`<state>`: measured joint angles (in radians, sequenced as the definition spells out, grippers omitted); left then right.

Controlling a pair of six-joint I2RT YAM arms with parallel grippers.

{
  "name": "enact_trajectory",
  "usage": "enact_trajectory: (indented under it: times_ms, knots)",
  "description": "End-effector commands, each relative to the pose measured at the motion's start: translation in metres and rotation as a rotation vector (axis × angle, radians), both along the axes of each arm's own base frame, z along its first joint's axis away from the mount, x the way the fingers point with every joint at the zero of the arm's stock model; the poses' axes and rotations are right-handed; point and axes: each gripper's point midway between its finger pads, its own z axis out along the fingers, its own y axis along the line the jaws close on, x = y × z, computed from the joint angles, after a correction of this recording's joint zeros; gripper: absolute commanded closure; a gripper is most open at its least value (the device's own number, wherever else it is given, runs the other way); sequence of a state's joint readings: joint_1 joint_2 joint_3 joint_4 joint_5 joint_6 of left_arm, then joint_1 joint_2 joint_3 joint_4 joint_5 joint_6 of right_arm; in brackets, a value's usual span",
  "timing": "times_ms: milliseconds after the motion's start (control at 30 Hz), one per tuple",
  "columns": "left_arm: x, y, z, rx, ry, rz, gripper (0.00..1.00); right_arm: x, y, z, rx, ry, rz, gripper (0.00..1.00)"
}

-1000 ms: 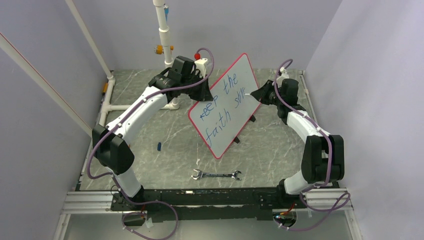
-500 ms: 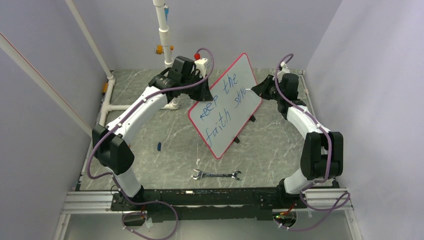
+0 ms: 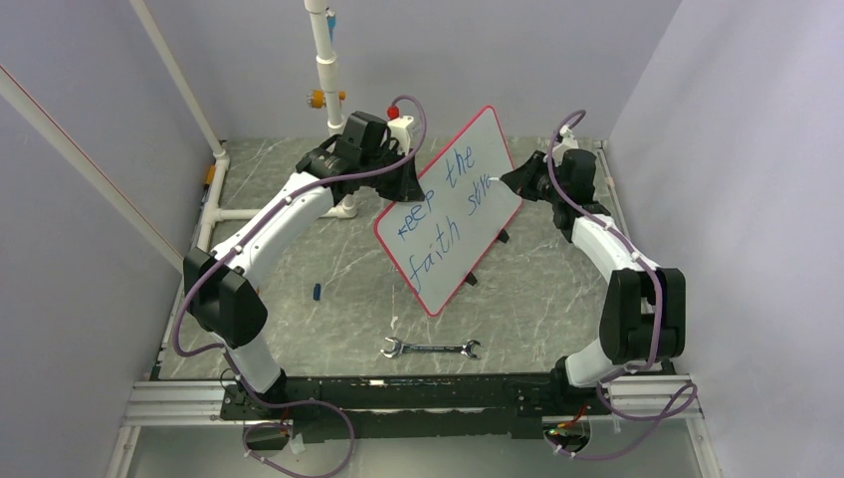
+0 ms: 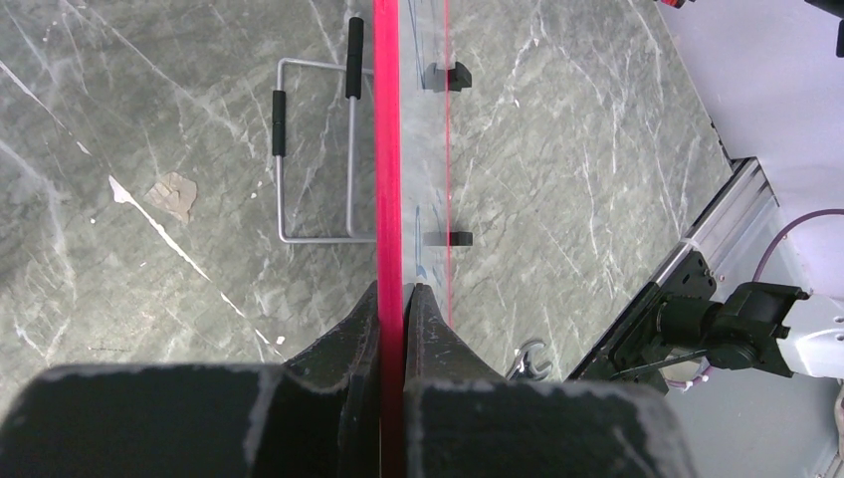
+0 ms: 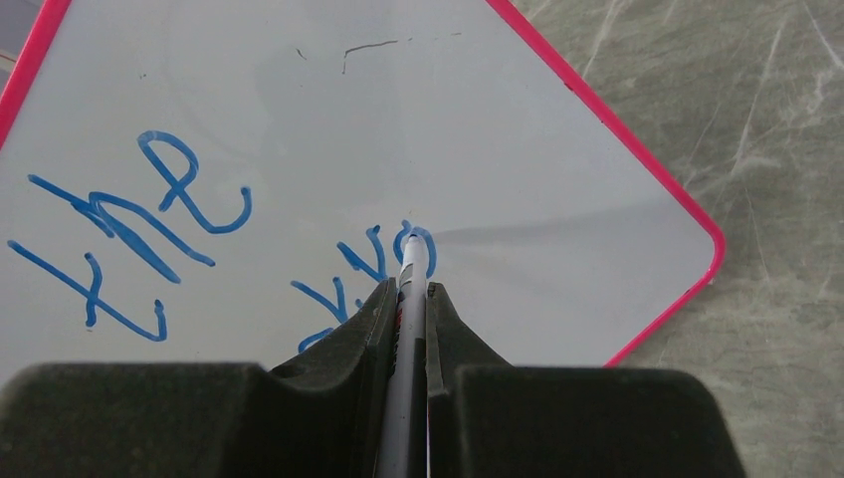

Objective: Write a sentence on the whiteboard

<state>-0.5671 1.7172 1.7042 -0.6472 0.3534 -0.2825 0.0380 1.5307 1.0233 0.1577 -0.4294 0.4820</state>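
Observation:
The whiteboard (image 3: 453, 214), white with a red-pink rim, stands tilted on the table. My left gripper (image 3: 406, 185) is shut on its upper left rim; the left wrist view shows the red rim (image 4: 387, 149) edge-on between the jaws of my left gripper (image 4: 395, 289). The sentence (image 3: 438, 204) in blue reads "keep the faith stro". My right gripper (image 3: 518, 182) is shut on a marker (image 5: 406, 299), its tip touching the board at the fresh "o" (image 5: 416, 244). My right gripper (image 5: 406, 287) points at the board's right part.
A metal wrench (image 3: 430, 349) lies near the front edge. A blue marker cap (image 3: 316, 292) lies left of the board. A wire stand (image 4: 318, 149) lies behind the board. White pipes (image 3: 323, 60) stand at the back left. The board has black clips (image 4: 448, 238).
My right gripper has moved slightly up and right along the board with the marker, adding letters after "st". The left arm and board have not moved.

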Motion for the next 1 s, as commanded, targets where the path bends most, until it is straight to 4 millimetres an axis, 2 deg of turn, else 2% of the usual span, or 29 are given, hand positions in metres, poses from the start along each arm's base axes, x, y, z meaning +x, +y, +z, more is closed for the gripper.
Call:
enact_trajectory:
  times_ms: [0, 167, 233, 333, 733, 967]
  knots:
    - [-0.004, 0.011, -0.021, 0.151, -0.059, -0.056, 1.00, -0.004, -0.011, 0.027, -0.011, -0.088, -0.039, 1.00]
    - [-0.004, 0.011, -0.021, 0.150, -0.060, -0.056, 1.00, -0.008, -0.019, 0.030, 0.005, -0.102, -0.065, 1.00]
    - [-0.004, 0.010, -0.021, 0.149, -0.061, -0.056, 1.00, -0.007, -0.032, 0.033, 0.009, -0.110, -0.099, 1.00]
    - [-0.004, 0.010, -0.021, 0.149, -0.061, -0.056, 1.00, -0.006, -0.035, 0.034, 0.016, -0.114, -0.107, 1.00]
    - [-0.004, 0.010, -0.022, 0.153, -0.059, -0.059, 1.00, 0.009, -0.023, 0.044, 0.082, -0.137, -0.041, 1.00]
    - [-0.004, 0.010, -0.023, 0.152, -0.057, -0.060, 1.00, 0.015, -0.018, 0.041, 0.103, -0.129, -0.019, 1.00]
